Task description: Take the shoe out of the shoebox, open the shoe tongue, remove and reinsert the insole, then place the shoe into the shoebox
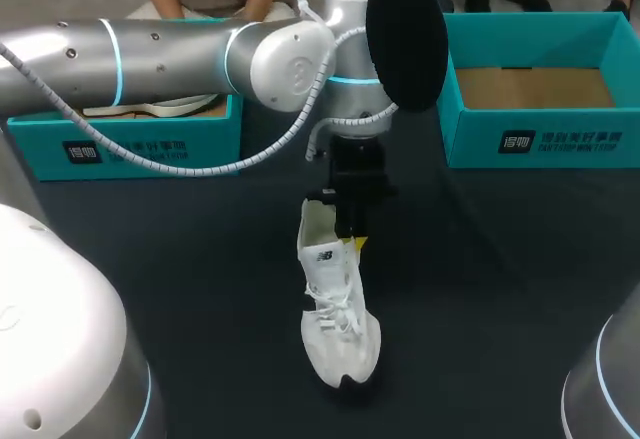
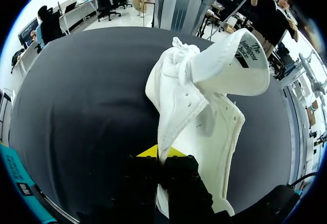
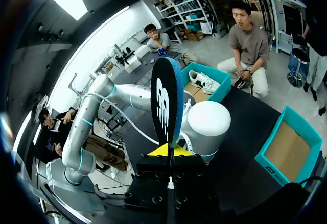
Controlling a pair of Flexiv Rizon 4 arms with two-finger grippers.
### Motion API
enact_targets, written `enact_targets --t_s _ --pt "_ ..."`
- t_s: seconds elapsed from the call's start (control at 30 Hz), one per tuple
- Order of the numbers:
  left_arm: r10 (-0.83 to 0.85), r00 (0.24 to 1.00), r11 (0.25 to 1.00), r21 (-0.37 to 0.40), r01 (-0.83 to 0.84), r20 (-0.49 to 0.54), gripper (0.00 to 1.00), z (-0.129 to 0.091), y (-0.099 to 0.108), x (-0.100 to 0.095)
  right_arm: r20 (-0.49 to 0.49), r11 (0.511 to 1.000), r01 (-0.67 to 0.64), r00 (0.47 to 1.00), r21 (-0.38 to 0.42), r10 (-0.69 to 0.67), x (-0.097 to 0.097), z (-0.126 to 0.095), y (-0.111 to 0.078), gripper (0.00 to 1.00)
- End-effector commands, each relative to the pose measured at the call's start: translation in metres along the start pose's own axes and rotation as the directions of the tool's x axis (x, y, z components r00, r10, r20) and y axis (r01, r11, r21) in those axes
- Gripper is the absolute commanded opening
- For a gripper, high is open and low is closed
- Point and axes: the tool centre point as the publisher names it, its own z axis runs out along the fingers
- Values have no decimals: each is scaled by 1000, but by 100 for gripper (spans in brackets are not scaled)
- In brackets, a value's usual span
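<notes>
The shoe (image 1: pixel 338 319) sits low in the middle of the head view on the dark table (image 1: pixel 180 279), toe toward me. I judge it light and soft in the upper, so it will sag and swing if held by one wall. The firmer heel rim looks like the better hold. My left gripper (image 2: pixel 161 155) is clamped on the edge of the shoe's opening, the thin wall pinched between the fingers, with the tongue (image 2: pixel 235 66) folded out ahead of it. The insole (image 1: pixel 405 34), at the top middle, is thin and floppy, likely to bend on the way in. My right gripper (image 3: pixel 167 151) is clenched on its upper end and lets it hang down. Beyond, at upper right, the shoebox (image 1: pixel 545 144) is open.
</notes>
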Motion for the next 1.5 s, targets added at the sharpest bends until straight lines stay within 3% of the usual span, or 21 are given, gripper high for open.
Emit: enact_targets --t_s 0.03,0.3,0.43,0.47,0.5,0.73,0.93,1.17,1.2,1.5 --pt "-3 1000 1000 -5 3 10 0 4 1 -3 0 1000 -1 1000 3 1 0 0 1 0" --pt "3 999 1000 -13 -2 42 0 5 2 -7 0 1000 -1 1000 3 1 0 0 1 0" --pt "-8 997 1000 -10 9 76 51 2 1 -8 0 1000 -1 1000 3 1 0 0 1 0" --pt "-10 997 1000 -9 10 80 80 1 1 -8 0 1000 -1 1000 3 1 0 0 1 0" --pt "-10 996 1000 -11 11 93 98 0 1 -8 0 1000 -1 1000 3 1 0 0 1 0" --pt "-41 976 999 16 39 215 100 -12 2 -8 0 1000 -1 1000 3 1 0 0 1 0" --pt "-115 901 993 82 89 418 100 -36 7 -3 0 1000 -1 1000 3 1 0 0 1 0" --pt "-221 716 975 178 137 662 100 -68 11 17 0 1000 -1 1000 3 1 0 0 1 0" --pt "-242 696 968 222 121 676 100 -72 11 22 0 1000 -1 1000 3 1 0 0 1 0" --pt "-322 424 939 341 31 847 100 -92 11 54 0 1000 -1 1000 3 1 0 0 1 0"
